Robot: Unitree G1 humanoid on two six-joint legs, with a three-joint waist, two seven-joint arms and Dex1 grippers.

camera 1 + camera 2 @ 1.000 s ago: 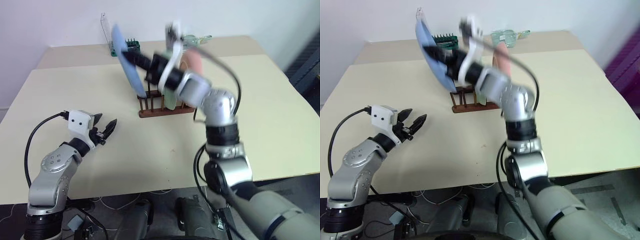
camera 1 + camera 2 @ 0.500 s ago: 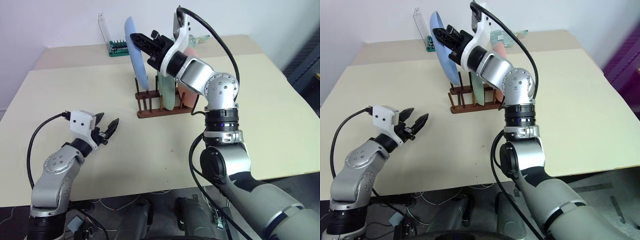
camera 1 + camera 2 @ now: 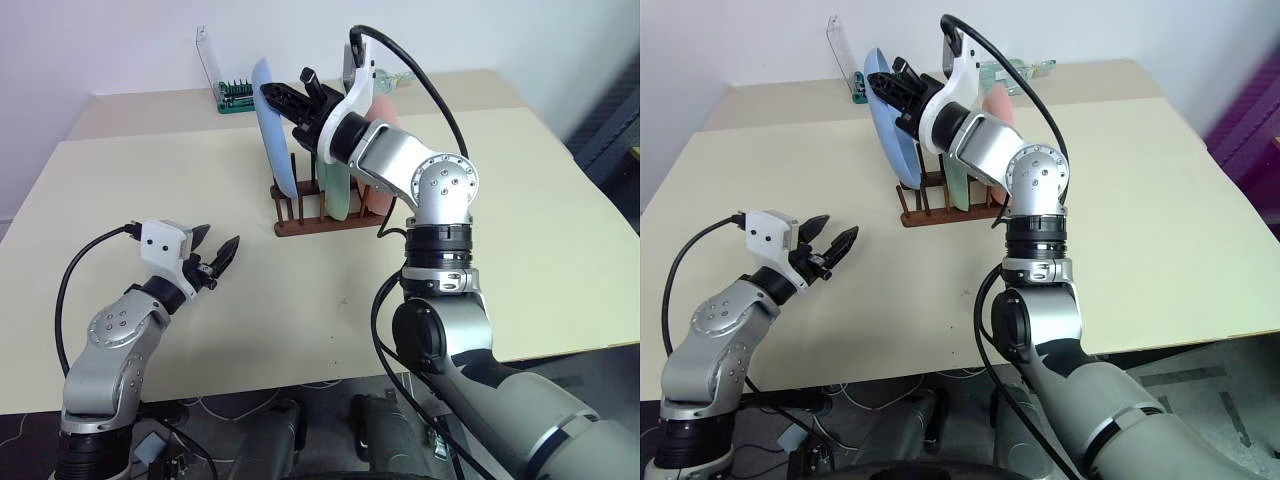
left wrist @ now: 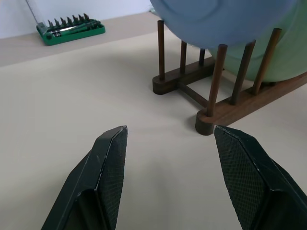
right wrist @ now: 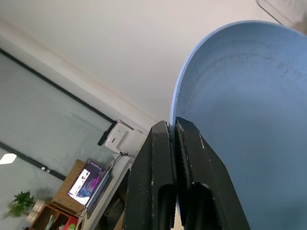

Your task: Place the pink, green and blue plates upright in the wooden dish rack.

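The wooden dish rack (image 3: 330, 226) stands at the middle of the table. The blue plate (image 3: 272, 140) is held over its left end and leans left. My right gripper (image 3: 272, 92) is shut on the blue plate's (image 5: 240, 105) upper rim. To the right of it, the green plate (image 3: 336, 186) stands upright in the rack. The pink plate (image 3: 997, 103) stands to the right of it, partly hidden by my right arm. My left gripper (image 3: 220, 238) hovers open and empty over the table, left of the rack and nearer to me. Its fingers (image 4: 111, 158) point at the rack (image 4: 240, 103).
A green-based tool holder (image 3: 237, 97) with a clear upright panel (image 3: 210, 60) sits at the table's back left. A clear object (image 3: 395, 78) lies at the back behind the rack. Bare tabletop (image 3: 300, 300) lies between the rack and the front edge.
My right gripper has come down and rolled with the blue plate, which went from tilted in the air to more upright just above the rack's left end. The left arm has not moved.
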